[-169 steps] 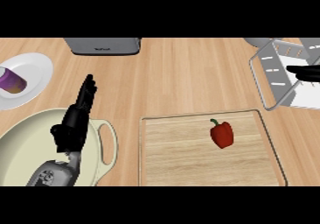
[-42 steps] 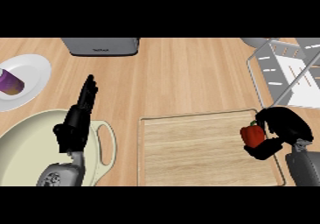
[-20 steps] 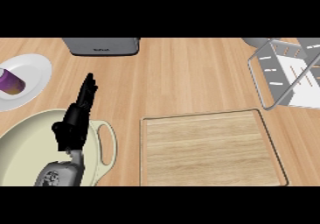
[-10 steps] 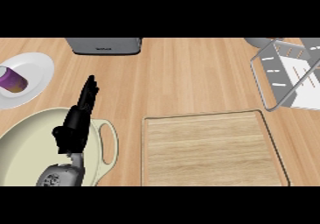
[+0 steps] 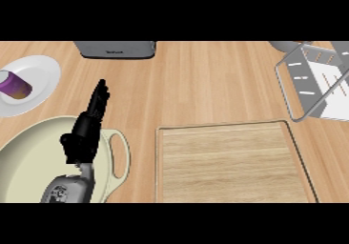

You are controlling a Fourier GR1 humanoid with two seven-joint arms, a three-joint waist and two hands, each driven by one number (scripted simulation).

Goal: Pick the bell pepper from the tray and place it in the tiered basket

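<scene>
Neither pepper nor right hand shows, the tray (image 5: 230,162) at 5 o'clock bare, the basket (image 5: 319,81) at 2, the left hand (image 5: 86,128) resting at 8, fingers straight; a pepper likely handles light, waxy, best held round its body.

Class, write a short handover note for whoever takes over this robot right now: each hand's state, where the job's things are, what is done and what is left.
Left hand: open, fingers straight, resting over the cream pot at lower left.
Right hand: not in view.
Tray: lies bare, no bell pepper on it.
Tiered basket: at the upper right edge, partly cut off; no pepper shows in the visible part.
Done: the pepper is off the tray.
Left: it cannot be seen whether the pepper is in the basket; check that first, then bring the right hand back into view.
</scene>
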